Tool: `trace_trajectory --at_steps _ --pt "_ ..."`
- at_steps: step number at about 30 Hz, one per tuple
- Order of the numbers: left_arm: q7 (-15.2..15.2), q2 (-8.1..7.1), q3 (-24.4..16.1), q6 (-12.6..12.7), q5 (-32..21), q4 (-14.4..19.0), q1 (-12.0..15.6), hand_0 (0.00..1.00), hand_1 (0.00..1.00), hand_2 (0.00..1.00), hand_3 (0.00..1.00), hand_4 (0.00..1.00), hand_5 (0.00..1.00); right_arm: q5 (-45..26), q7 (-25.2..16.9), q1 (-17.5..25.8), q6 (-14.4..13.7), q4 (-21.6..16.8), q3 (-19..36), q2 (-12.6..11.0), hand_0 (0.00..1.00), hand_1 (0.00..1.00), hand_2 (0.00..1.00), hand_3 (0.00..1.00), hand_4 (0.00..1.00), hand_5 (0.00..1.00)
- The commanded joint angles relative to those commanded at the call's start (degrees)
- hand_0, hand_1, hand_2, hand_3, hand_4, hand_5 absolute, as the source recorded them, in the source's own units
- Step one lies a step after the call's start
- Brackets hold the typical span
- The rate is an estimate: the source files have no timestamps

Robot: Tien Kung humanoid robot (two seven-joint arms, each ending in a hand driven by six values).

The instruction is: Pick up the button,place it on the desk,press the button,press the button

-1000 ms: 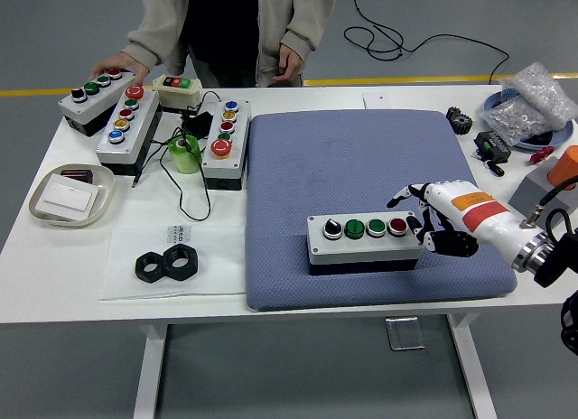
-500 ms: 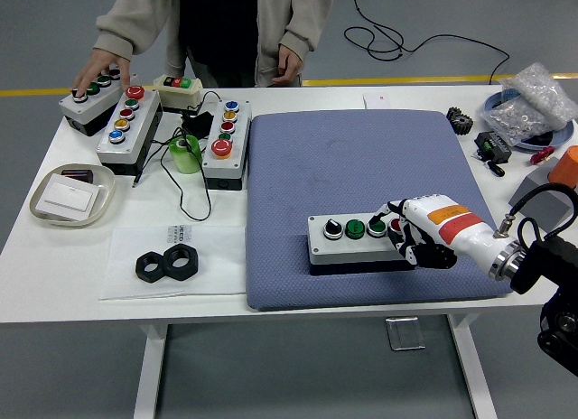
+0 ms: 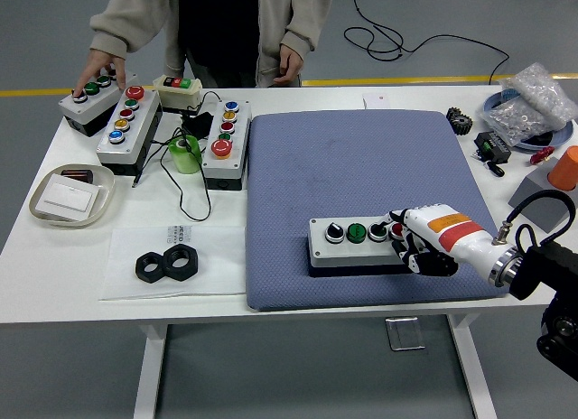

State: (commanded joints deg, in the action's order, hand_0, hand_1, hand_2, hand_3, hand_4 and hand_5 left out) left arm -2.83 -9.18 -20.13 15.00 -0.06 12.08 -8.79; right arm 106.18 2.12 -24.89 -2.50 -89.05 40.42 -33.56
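Note:
A grey button box [image 3: 352, 246] with a black knob, a green button, a white-ringed button and a red button [image 3: 396, 229] lies on the blue mat [image 3: 361, 157], near its front edge. My right hand [image 3: 414, 246] comes in from the right and lies over the box's right end. Its fingers are curled, with one fingertip on the white-ringed button. The box rests flat on the mat. My left hand is out of view.
A person stands at the far side, one hand [image 3: 97, 71] on a button box [image 3: 90, 98] at the far left. More button boxes [image 3: 225, 141], a green tape roll [image 3: 184, 153], a tray [image 3: 70, 195], black nuts [image 3: 167, 263] and clutter at the right [image 3: 533, 103] lie around.
My right hand moved down onto the box's right end, over the red button. The person's hand shifted on top of the far-left box.

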Motion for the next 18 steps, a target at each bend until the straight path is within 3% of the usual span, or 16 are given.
trace_trajectory --at_steps 5,6,11,12,17,18 --pt "0.1 0.04 -0.3 0.0 0.4 0.0 0.1 0.741 0.825 0.845 0.817 0.604 0.998 -0.2 -0.2 0.5 -0.6 -0.8 1.5 -0.1 0.27 0.043 0.165 0.685 0.421 0.002" --pt "0.2 0.04 -0.3 0.0 0.5 0.0 0.2 0.741 0.825 0.845 0.816 0.603 0.998 -0.4 -0.3 0.7 -1.0 -1.3 2.3 -0.2 0.294 0.055 0.178 0.695 0.462 0.002" --pt "0.3 -0.01 -0.7 0.0 1.1 0.0 0.4 0.741 0.825 0.845 0.816 0.603 0.998 -1.4 -0.6 1.6 -4.9 -3.6 5.6 -1.0 0.294 0.055 0.178 0.695 0.462 0.002" --pt "0.3 -0.03 -0.8 0.0 1.2 0.0 0.5 0.739 0.825 0.845 0.816 0.604 0.998 -1.6 -0.5 2.0 -6.2 -4.2 6.6 -1.2 0.374 0.147 0.26 0.843 0.536 0.002" --pt "0.4 -0.05 -0.9 0.0 1.5 0.0 0.6 0.739 0.825 0.845 0.816 0.604 0.998 -5.0 -0.5 3.3 -9.2 -5.2 9.7 -1.5 0.374 0.147 0.26 0.843 0.536 0.002" --pt "0.4 -0.05 -0.9 0.0 1.6 0.0 0.6 0.739 0.824 0.845 0.816 0.605 0.998 -7.2 -0.9 3.7 -10.0 -5.1 10.8 -1.5 0.559 0.521 0.63 0.998 0.689 0.1"
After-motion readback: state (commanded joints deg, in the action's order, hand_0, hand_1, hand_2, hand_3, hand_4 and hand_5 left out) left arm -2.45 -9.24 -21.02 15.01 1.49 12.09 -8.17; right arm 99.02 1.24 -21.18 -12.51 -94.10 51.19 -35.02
